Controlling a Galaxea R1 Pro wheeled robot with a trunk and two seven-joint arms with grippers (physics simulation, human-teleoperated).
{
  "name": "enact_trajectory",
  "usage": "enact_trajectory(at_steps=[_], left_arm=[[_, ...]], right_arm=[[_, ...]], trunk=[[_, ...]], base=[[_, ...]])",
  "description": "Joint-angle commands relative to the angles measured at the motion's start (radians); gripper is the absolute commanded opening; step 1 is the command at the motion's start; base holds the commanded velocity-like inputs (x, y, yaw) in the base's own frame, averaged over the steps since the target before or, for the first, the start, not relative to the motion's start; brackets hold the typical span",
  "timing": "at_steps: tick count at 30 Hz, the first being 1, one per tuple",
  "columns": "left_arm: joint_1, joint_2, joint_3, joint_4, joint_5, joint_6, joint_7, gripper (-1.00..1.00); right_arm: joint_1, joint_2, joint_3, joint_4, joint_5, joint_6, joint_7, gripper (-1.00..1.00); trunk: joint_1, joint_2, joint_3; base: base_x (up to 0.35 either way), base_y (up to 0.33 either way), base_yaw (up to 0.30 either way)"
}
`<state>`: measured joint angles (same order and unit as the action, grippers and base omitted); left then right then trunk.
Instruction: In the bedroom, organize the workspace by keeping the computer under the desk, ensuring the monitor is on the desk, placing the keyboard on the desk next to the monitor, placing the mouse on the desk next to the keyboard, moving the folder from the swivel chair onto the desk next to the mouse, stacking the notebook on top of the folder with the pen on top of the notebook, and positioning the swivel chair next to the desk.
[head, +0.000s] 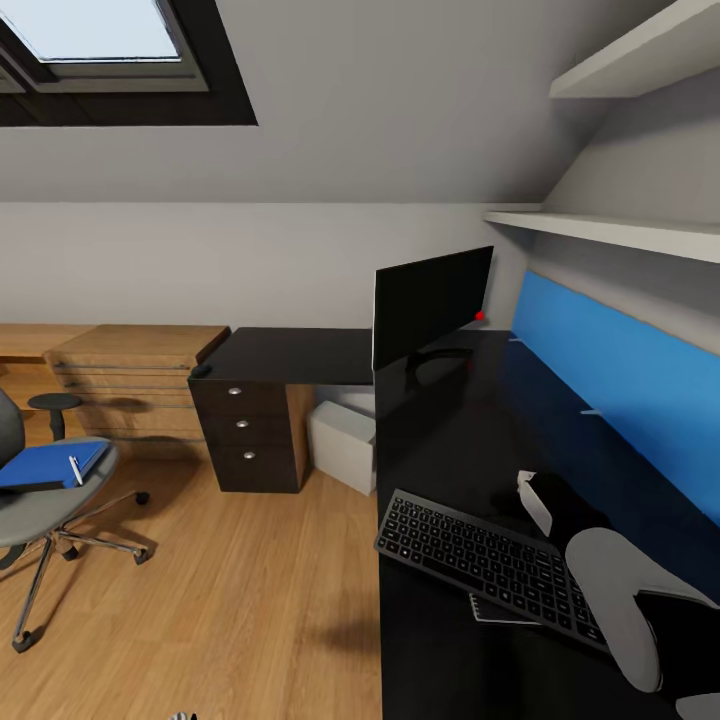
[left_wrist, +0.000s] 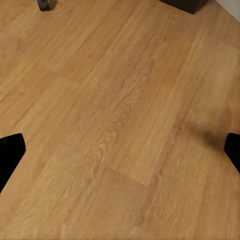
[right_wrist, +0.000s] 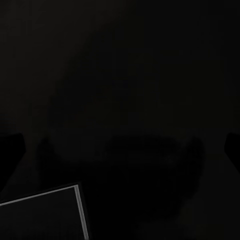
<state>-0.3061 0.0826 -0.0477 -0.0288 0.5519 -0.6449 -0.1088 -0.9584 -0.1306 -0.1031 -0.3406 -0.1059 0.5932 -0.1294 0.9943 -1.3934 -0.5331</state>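
We stand at the black desk (head: 300, 355). The monitor (head: 432, 300) sits at its corner, the keyboard (head: 490, 560) nearer us, our right arm (head: 610, 590) above it. The folder (head: 45, 465) lies on the swivel chair (head: 40, 500), well left. Both grippers seem spread wide, empty. We judge fetching the folder comes next.

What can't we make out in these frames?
- Small dark mouse, head view: too small for detail, at the black desk corner.
- Thin grey notebook, head view: mostly hidden under the dark slim keyboard.
- White computer tower, head view: partly hidden behind the desk.
- Right gripper's state: right wrist view too dark.
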Motion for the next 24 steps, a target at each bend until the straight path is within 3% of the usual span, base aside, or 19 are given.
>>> enact_trajectory(at_steps=[1, 10, 19, 24], left_arm=[[-0.001, 0.0, -0.005, 0.001, 0.011, -0.002, -0.007, 1.0], [-0.001, 0.0, -0.005, 0.001, 0.011, -0.002, -0.007, 1.0], [-0.001, 0.0, -0.004, 0.001, 0.011, -0.002, -0.008, 1.0], [-0.001, 0.0, -0.005, 0.001, 0.011, -0.002, -0.008, 1.0]], right_arm=[[0.0, 0.0, -0.001, -0.002, -0.011, 0.003, -0.007, 1.0], [0.0, 0.0, -0.002, -0.002, -0.011, 0.003, -0.007, 1.0], [0.0, -0.001, -0.002, 0.015, -0.011, 0.002, -0.006, 1.0], [0.0, 0.0, -0.001, 0.016, -0.011, 0.002, -0.006, 1.0]], trunk=[[0.0, -0.001, -0.001], [0.0, -0.001, -0.001], [0.034, -0.064, -0.029], [0.034, -0.064, -0.029]], base=[[0.0, 0.0, 0.0], [0.0, 0.0, 0.0], [0.0, 0.0, 0.0], [0.0, 0.0, 0.0]])
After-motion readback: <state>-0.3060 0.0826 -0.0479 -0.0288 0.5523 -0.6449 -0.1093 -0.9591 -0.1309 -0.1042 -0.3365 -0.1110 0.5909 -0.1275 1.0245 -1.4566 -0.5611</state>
